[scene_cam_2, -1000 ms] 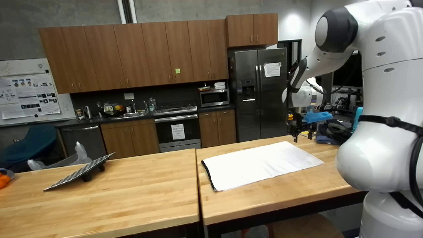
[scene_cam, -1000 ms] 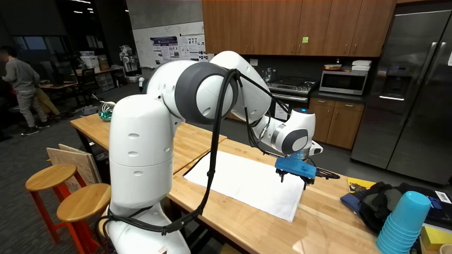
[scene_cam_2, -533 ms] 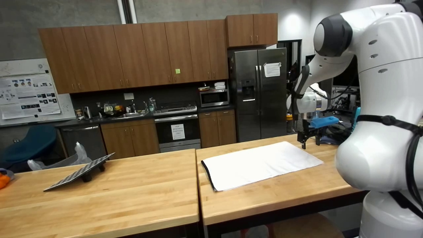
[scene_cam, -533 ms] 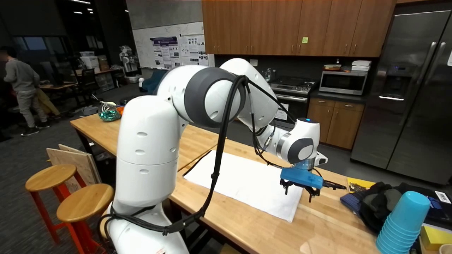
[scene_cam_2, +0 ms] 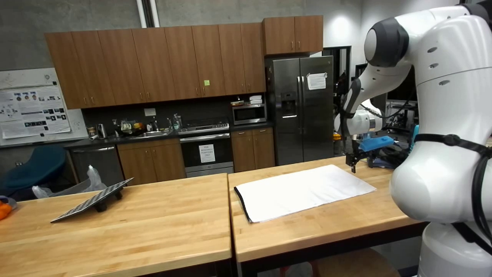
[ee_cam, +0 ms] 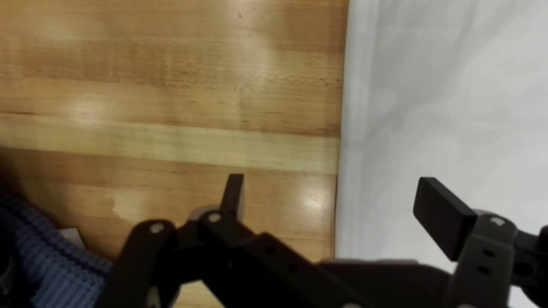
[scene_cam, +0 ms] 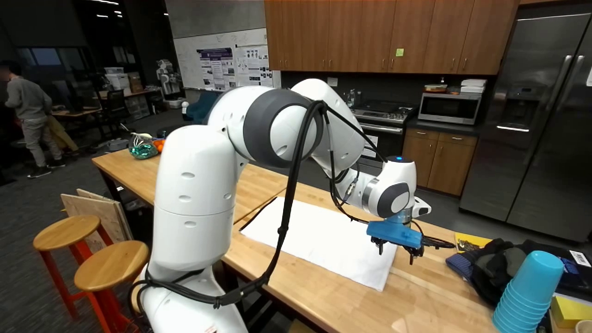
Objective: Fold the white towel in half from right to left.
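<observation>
The white towel point(scene_cam: 323, 243) lies flat on the wooden table in both exterior views. It also shows in an exterior view point(scene_cam_2: 303, 192), with a dark strip along its far-left end there. In the wrist view the towel point(ee_cam: 449, 107) fills the right side, its straight edge running nearly vertical. My gripper point(scene_cam: 396, 255) is open and empty, above the towel's end nearest the dark clothing. It also shows in an exterior view point(scene_cam_2: 361, 167). In the wrist view the fingers point(ee_cam: 331, 177) straddle the towel's edge: one over bare wood, one over cloth. They appear to be above the surface.
Dark clothing point(scene_cam: 504, 266) lies beyond the gripper; its blue knit part point(ee_cam: 68, 269) shows in the wrist view. A stack of blue cups point(scene_cam: 527, 291) and a yellow item point(scene_cam: 469, 241) are nearby. A tilted panel point(scene_cam_2: 92, 200) stands on the adjoining table.
My gripper has moved off the towel toward the clothing side and lower, mostly in the first half second, then turned slightly. The towel has not moved.
</observation>
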`<state>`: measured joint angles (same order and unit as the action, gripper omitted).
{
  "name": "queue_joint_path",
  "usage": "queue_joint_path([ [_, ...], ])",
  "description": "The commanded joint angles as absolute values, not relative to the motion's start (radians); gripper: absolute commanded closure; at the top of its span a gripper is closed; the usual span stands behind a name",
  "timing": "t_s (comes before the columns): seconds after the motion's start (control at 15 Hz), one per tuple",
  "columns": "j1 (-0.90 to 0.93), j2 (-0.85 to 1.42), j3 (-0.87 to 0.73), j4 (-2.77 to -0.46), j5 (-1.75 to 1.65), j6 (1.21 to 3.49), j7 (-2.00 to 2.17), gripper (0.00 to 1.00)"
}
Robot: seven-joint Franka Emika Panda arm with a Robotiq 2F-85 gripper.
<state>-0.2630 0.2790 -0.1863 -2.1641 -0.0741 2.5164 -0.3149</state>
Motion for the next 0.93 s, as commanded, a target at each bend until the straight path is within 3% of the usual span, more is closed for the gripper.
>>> queue_joint_path([
  [0.0, -0.251, 0.278, -0.193, -2.186, -0.102, 2.543, -0.268, 0.00],
  [0.87, -0.303, 0.322, -0.176, -2.217, -0.032, 2.601, -0.312, 0.00],
])
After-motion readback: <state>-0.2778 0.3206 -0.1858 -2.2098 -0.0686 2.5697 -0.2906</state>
